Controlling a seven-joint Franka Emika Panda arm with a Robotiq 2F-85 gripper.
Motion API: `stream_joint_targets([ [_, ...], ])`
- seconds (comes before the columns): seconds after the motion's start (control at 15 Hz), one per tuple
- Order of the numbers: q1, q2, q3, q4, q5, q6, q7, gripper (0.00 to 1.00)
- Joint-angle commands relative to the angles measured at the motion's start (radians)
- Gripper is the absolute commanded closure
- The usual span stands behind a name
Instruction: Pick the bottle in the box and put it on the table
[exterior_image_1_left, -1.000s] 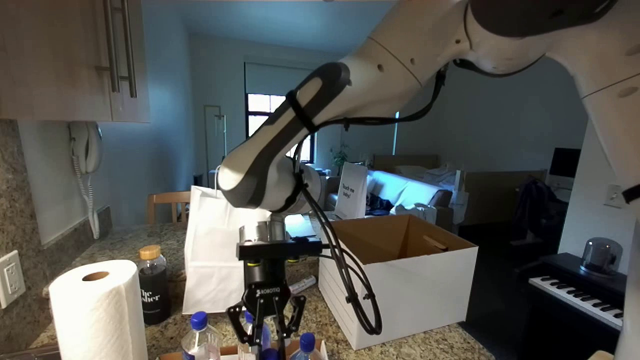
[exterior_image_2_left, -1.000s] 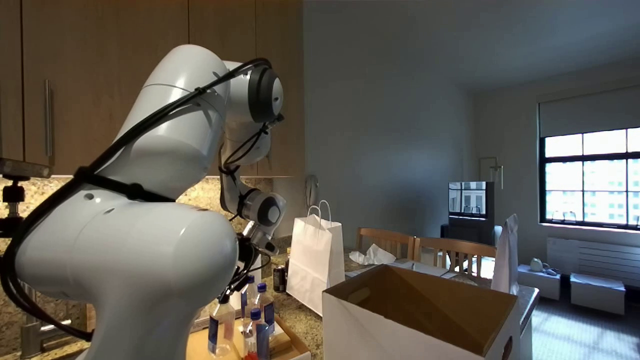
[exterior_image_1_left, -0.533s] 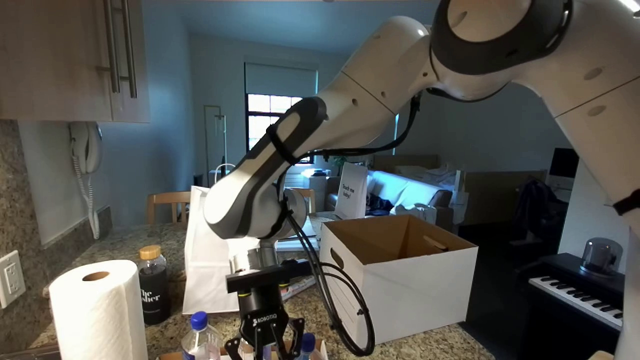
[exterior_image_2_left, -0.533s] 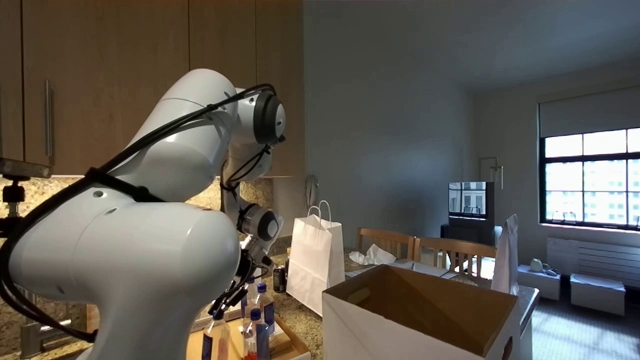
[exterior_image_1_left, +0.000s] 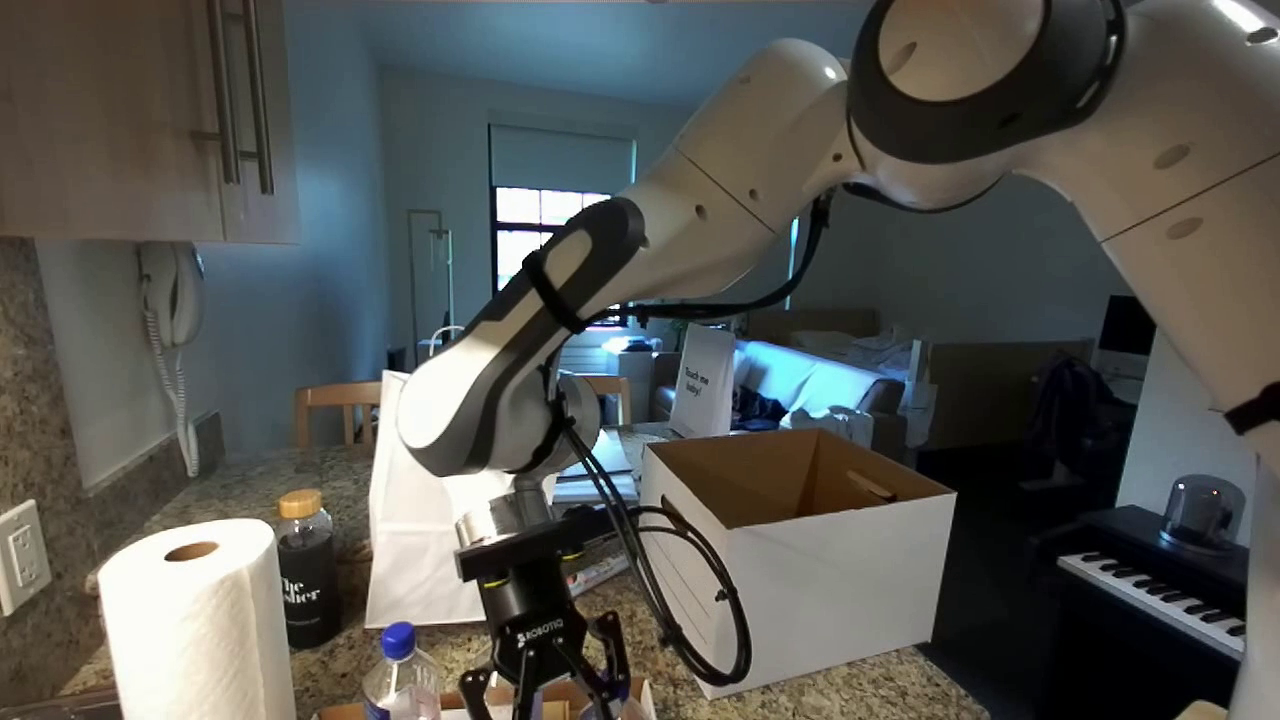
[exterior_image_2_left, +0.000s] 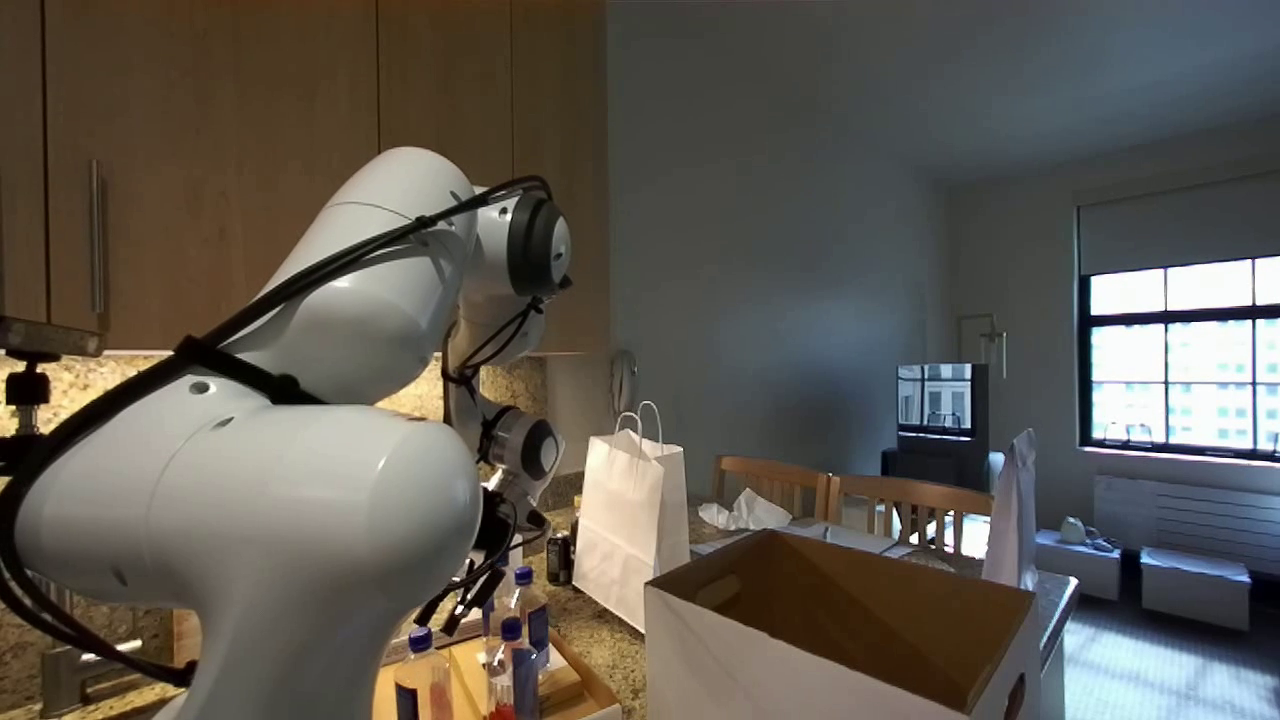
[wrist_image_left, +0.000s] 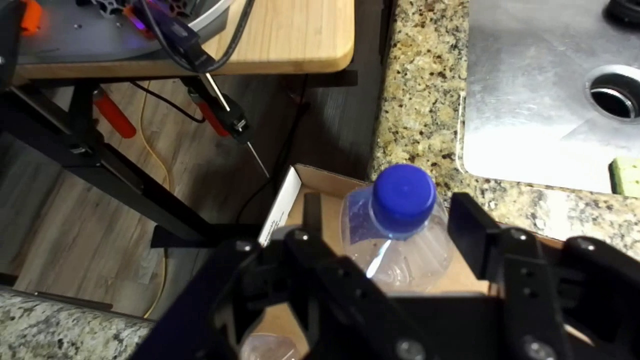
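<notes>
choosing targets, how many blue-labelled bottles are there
4 in an exterior view: front left bottle, front right bottle, third bottle behind that, fourth bottle partly behind the gripper; more may be hidden.

Box (exterior_image_1_left: 805, 575) in both exterior views

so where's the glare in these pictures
Wrist view: a bright patch on the metal sink and a white streak on the blue-capped bottle; both exterior views: a washed-out window, plus highlights on the arm.
</notes>
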Motion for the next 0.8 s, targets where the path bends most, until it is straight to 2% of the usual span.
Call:
stream_joint_targets([
  [0.0,0.021,-0.095,-0.01,-0.061,-0.061,-0.031,0.019,0.03],
  [0.07,0.021,-0.109,-0.01,-0.066,-0.073,-0.04,0.018,0.0],
  [0.73,-0.014,-0.301,0.001,-0.152,-0.092,-0.083,-0.027,0.0],
])
